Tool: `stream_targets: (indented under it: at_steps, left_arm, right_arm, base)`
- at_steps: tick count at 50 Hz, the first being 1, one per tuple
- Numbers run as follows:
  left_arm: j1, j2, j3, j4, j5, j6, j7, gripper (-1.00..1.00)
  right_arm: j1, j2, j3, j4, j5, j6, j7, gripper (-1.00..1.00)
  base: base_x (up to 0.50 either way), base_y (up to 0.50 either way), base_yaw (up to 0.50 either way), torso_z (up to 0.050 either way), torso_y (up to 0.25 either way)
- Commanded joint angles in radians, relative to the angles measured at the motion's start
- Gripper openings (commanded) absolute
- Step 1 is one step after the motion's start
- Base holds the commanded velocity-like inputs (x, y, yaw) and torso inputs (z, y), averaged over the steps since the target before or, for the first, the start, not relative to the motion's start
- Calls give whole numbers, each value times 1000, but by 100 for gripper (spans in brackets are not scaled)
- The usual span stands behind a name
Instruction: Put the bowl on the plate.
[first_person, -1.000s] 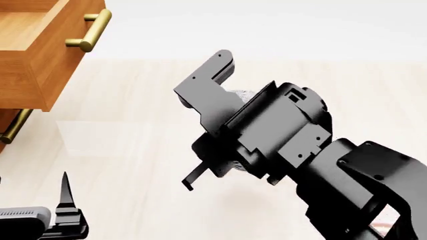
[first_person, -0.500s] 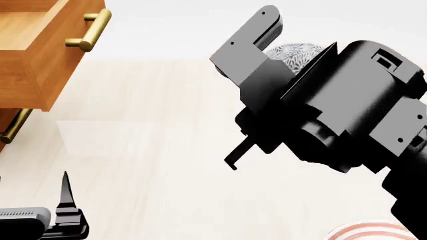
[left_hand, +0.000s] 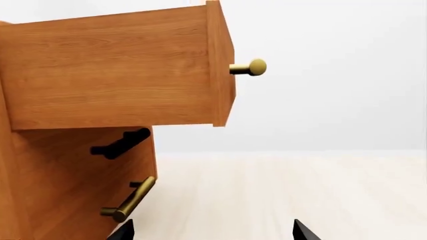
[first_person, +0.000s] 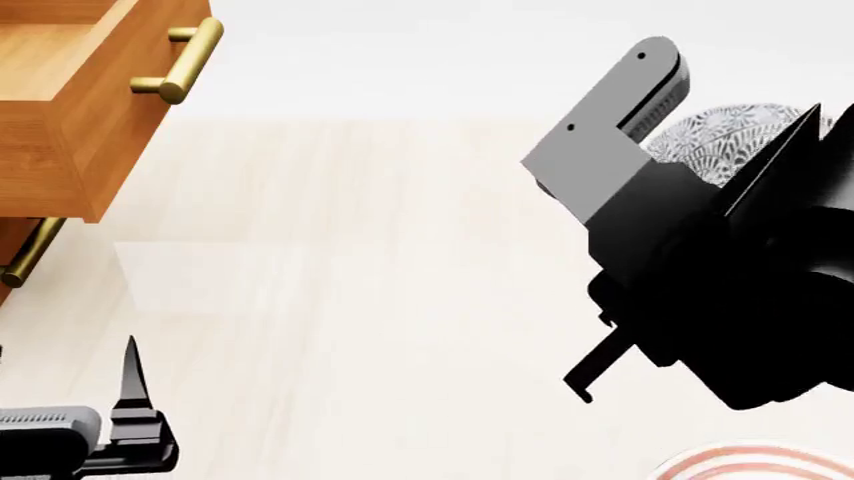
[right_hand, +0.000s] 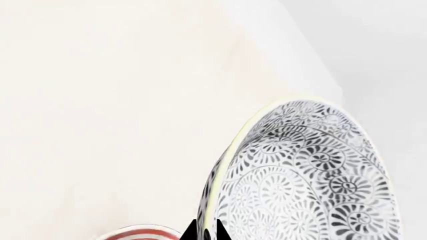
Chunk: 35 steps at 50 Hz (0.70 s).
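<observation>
The bowl (right_hand: 300, 175), grey-and-white floral with a pale rim, hangs tilted on its side in the air. My right gripper (right_hand: 205, 234) is shut on its rim, one fingertip inside and one outside. In the head view the bowl (first_person: 727, 135) peeks out behind my right arm (first_person: 721, 270) at the right. An edge of the red-ringed white plate (first_person: 741, 465) shows on the table at the bottom right, below the arm, and the plate (right_hand: 140, 234) also appears beside the bowl's rim. My left gripper (left_hand: 213, 236) is open and holds nothing, low at the near left.
A wooden cabinet stands at the far left with its top drawer (first_person: 80, 110) pulled out over the pale table (first_person: 374, 280). A brass handle (first_person: 180, 65) sticks out from the drawer front, and a second handle (left_hand: 130, 200) sits lower on the cabinet.
My right arm has lifted the bowl and carried it to the right. More of the plate's edge has come into view under the arm. The left arm has barely moved.
</observation>
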Motion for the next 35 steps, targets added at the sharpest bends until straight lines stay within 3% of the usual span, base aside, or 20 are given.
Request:
stream_targets:
  at_steps: [1, 15, 35]
  left_arm:
    - [-1, 2, 6, -29, 4, 26, 5, 100]
    - [-7, 5, 14, -43, 5, 35, 4, 100]
    - [11, -8, 13, 2, -3, 20, -9, 100]
  right_arm:
    - [12, 117, 17, -115, 235, 56, 282, -100]
    - [61, 248, -55, -280, 513, -15, 568, -100]
    - [130, 334, -148, -392, 715, -85, 753, -100]
  base:
    - [0, 0, 0, 0, 0]
    - [0, 0, 0, 0, 1]
    - [0, 0, 0, 0, 1]
